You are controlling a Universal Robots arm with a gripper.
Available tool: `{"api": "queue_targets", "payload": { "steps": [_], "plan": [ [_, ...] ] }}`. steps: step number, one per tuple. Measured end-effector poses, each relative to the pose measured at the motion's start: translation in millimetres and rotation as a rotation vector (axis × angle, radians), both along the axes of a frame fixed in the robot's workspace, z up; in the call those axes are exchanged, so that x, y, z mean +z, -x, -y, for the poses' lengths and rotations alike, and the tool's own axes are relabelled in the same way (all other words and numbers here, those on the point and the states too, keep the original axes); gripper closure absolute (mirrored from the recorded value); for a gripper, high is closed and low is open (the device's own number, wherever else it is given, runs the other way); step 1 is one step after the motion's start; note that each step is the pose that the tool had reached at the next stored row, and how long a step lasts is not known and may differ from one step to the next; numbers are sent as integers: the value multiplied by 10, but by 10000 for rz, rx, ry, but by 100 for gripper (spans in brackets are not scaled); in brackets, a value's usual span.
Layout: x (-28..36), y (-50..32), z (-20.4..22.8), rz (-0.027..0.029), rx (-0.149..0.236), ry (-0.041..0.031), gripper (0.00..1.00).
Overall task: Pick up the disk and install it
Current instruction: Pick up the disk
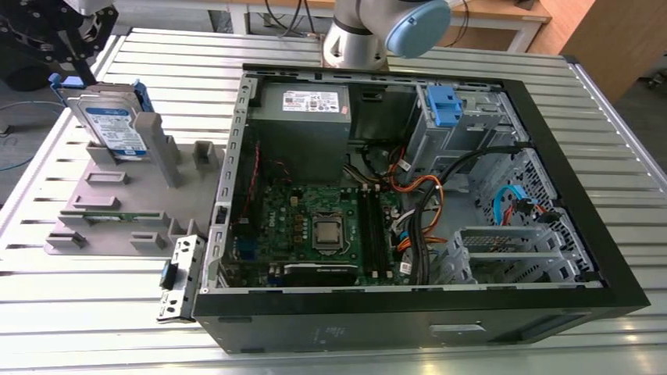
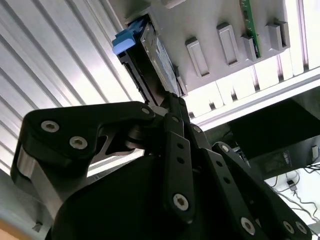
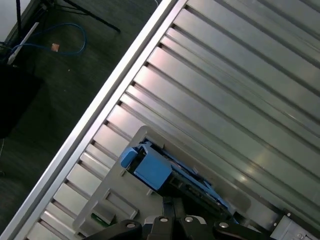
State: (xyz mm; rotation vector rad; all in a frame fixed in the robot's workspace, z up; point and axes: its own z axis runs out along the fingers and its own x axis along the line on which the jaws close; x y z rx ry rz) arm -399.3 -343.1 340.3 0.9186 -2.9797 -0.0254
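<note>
1. The disk (image 1: 112,125) stands on edge in a slot of a grey holder (image 1: 146,199) at the exterior view's left. Its blue-and-white label faces the near side, and its blue rail frame (image 1: 143,95) runs along the top and far edges.
2. The black gripper (image 1: 78,72) hangs at the disk's upper far corner, right against the blue rail. In both wrist views its linkages reach down to the disk's edge. It has no grip on the disk.
3. A green memory stick (image 1: 117,217) lies in the same holder, nearer than the disk. Several raised grey blocks stand on the plate around it.
4. The holder rests on a slatted metal desk (image 1: 136,312), just to the left of an open black computer case (image 1: 365,332) that lies on its side.
5. Inside the case, a grey power-supply box (image 1: 302,117) with a white sticker sits at the far left. The green motherboard (image 1: 312,226) lies nearer than it.
6. A blue latch (image 1: 443,105) sits on the metal drive cage at the far right of the case. Orange and black cables (image 1: 417,191) trail between the cage and the motherboard.
7. The arm's (image 1: 380,31) grey and pale-blue joint rises from the desk beyond the case.
8. In the first wrist view, a blue cable (image 3: 75,35) lies on the dark floor (image 3: 45,100) past the desk's edge.
</note>
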Motion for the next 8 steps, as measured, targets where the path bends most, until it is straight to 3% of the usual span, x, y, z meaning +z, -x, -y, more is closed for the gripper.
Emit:
{"api": "queue_targets", "payload": {
  "steps": [8],
  "plan": [
    [0,0,0,0,1418,0,89]
  ]
}}
